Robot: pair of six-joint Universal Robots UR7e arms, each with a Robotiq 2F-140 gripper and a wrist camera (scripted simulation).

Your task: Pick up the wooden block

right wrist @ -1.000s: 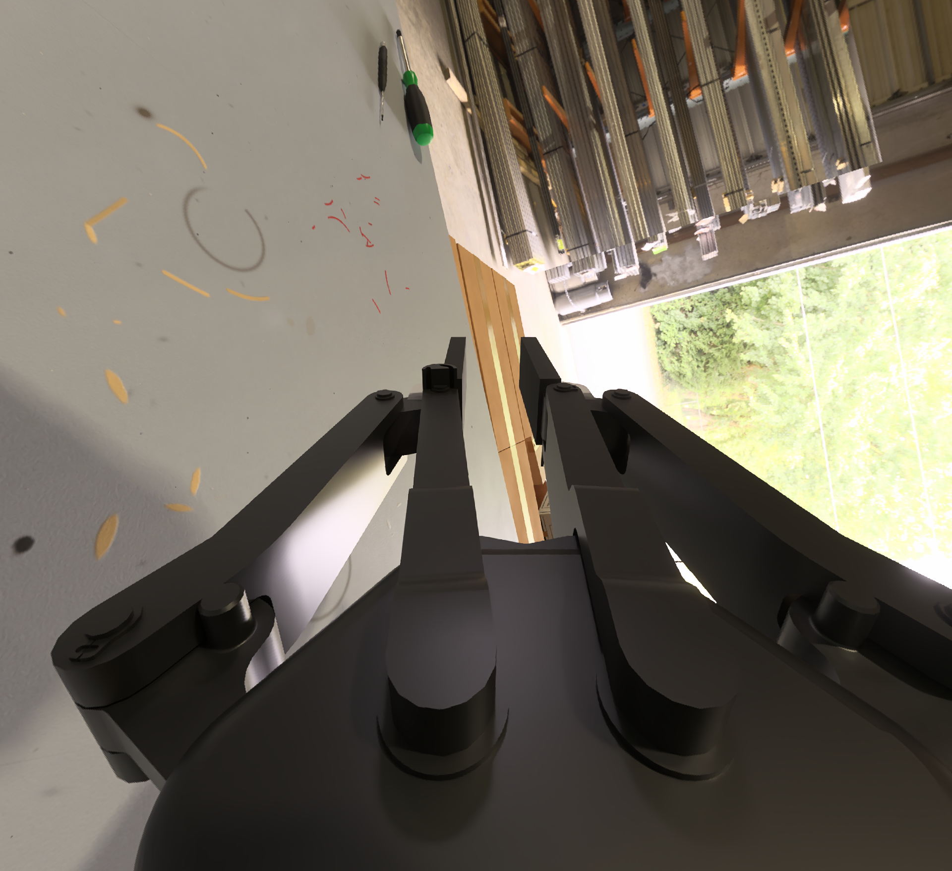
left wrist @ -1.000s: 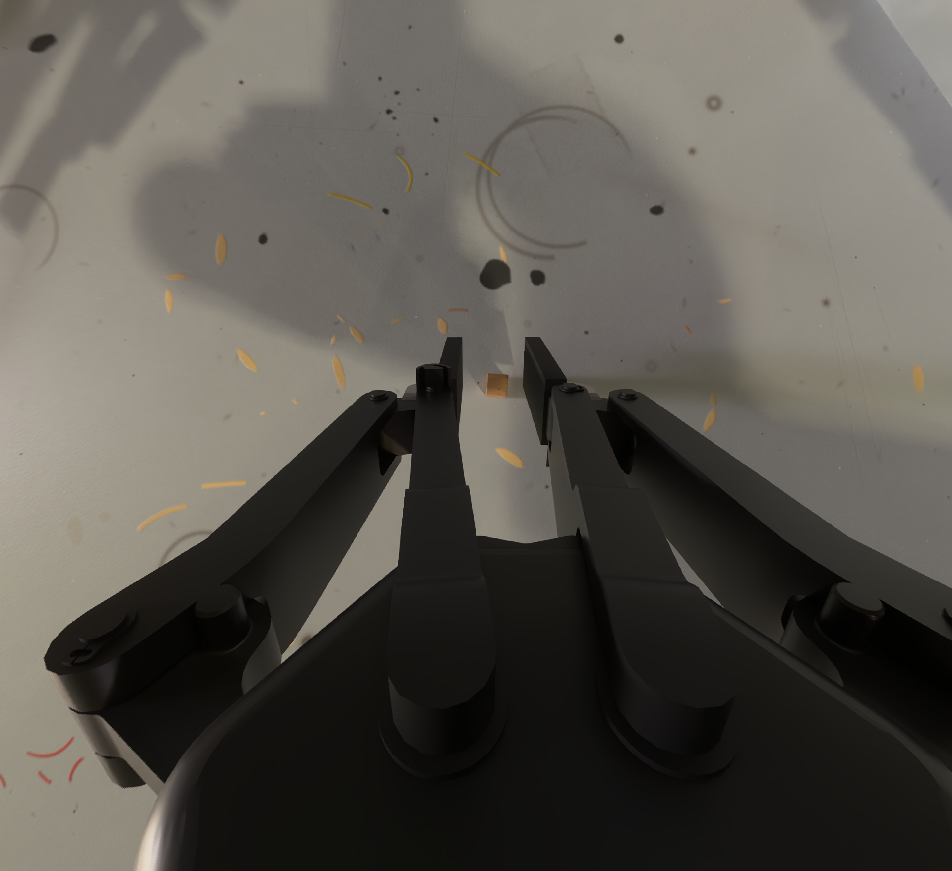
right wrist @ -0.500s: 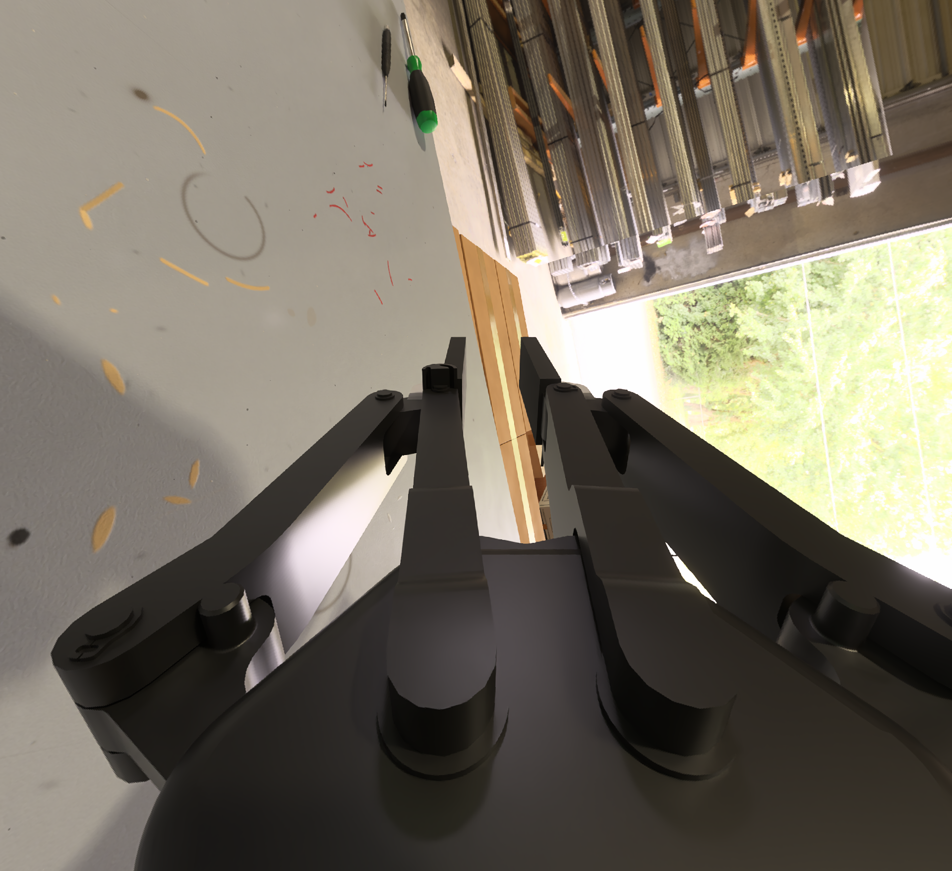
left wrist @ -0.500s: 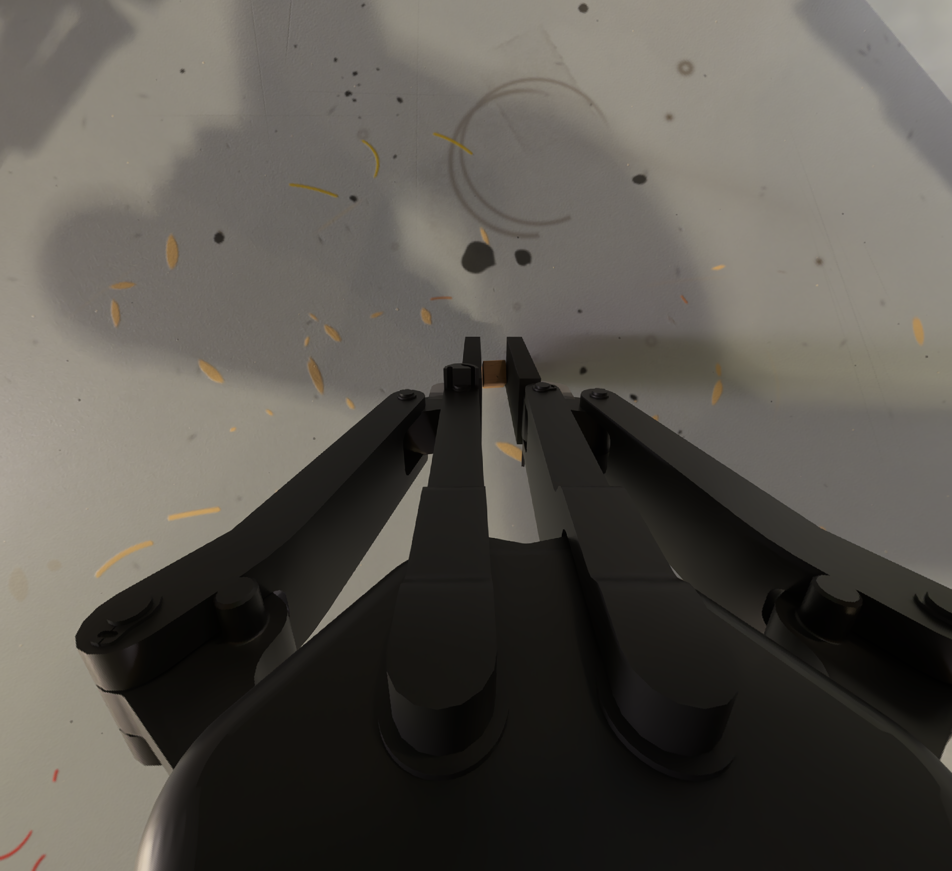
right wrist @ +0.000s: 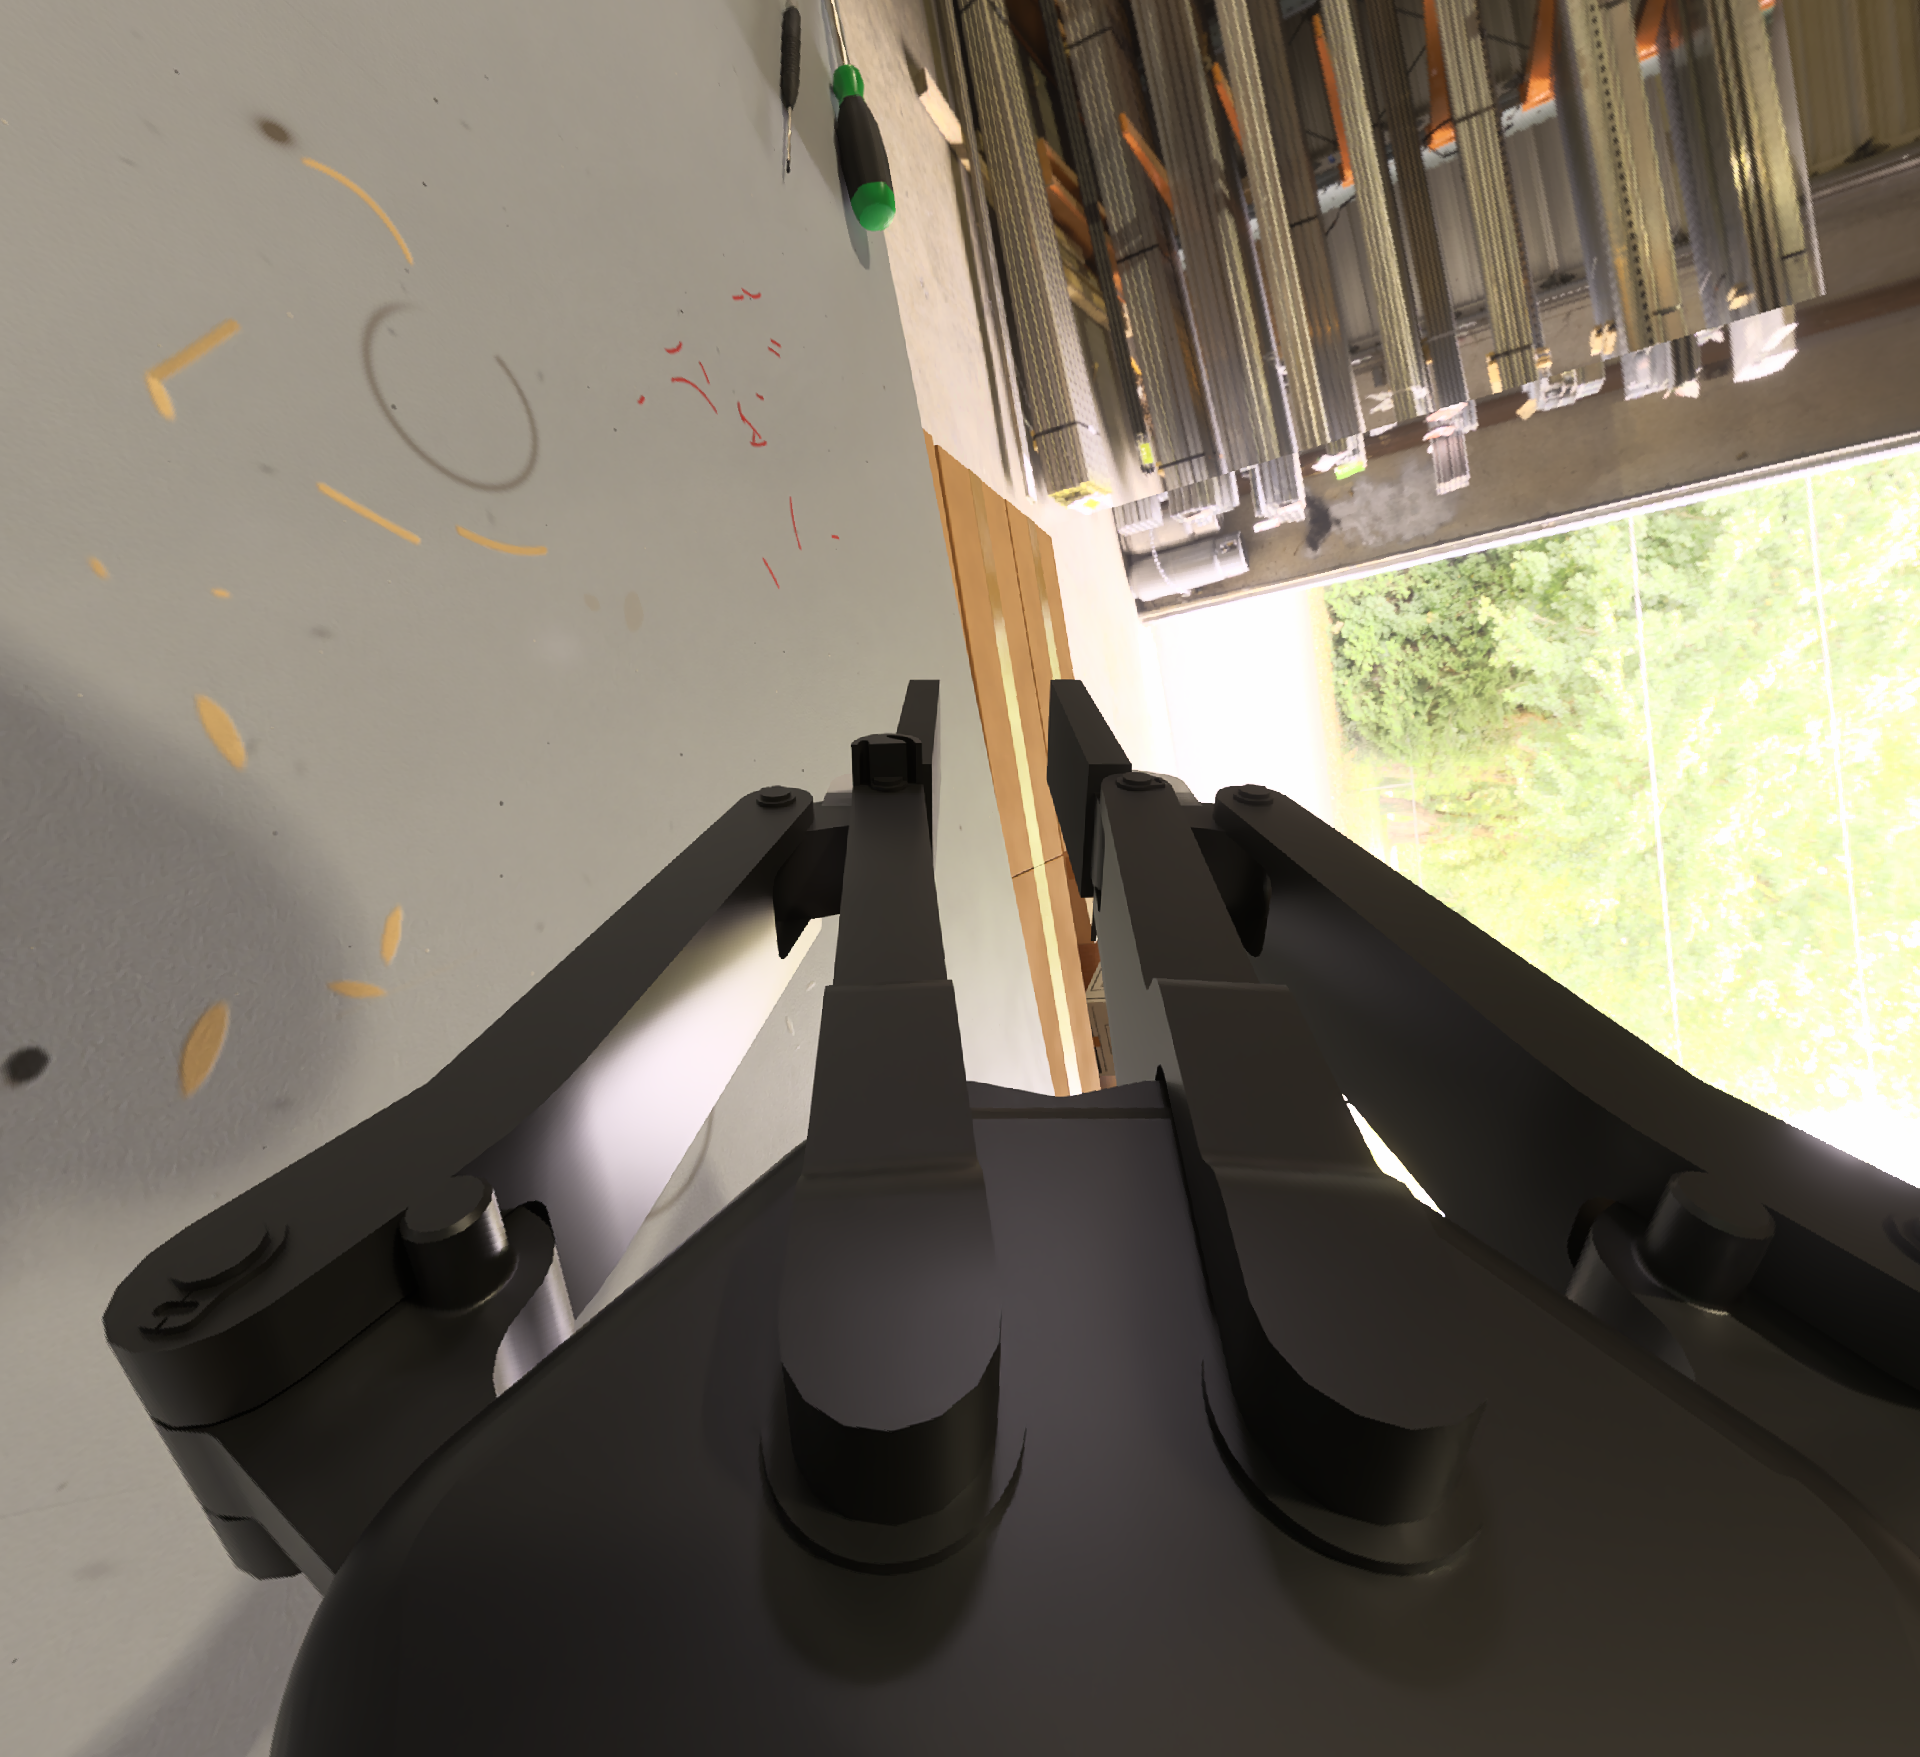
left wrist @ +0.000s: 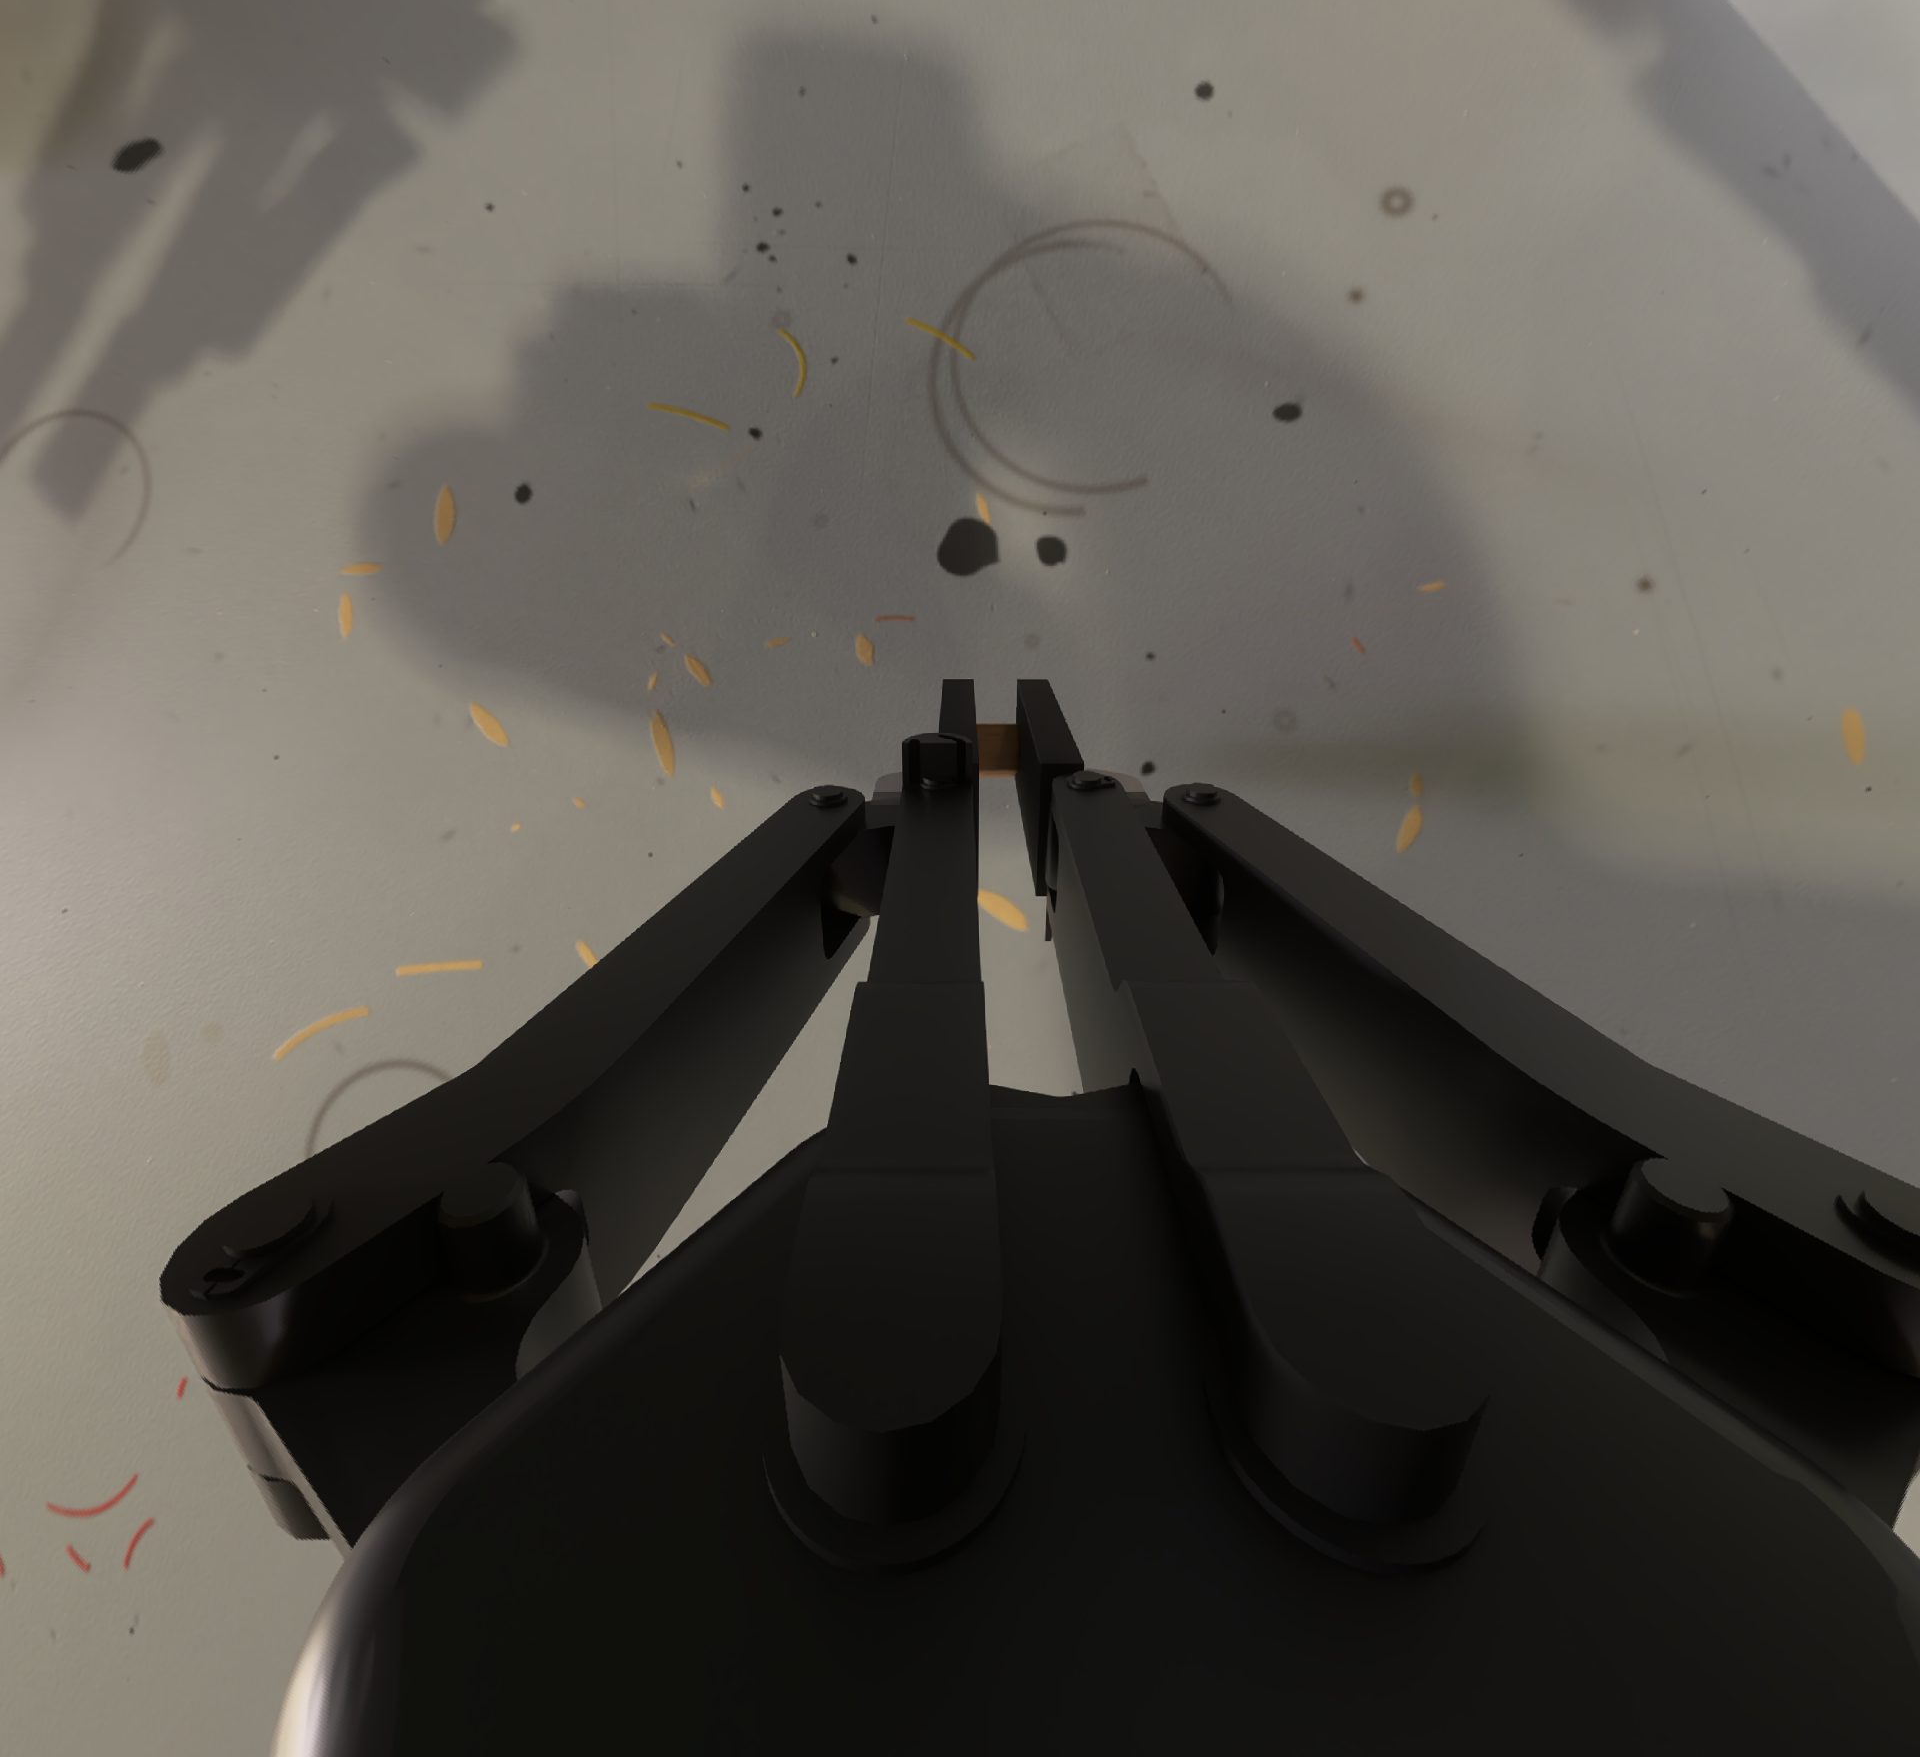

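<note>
The left gripper had its fingers closed on the small wooden block, above the grey worktop strewn with wood shavings and dark spots.

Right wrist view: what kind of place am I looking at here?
Probably a workshop or warehouse. Long metal bars are stacked on racks, a green-handled screwdriver lies on the stained, shaving-strewn worktable, and wooden boards sit at its edge.

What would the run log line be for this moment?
left pincer: shut on wooden block | block: above table | right pincer: open, empty | screwdriver: untouched
</note>
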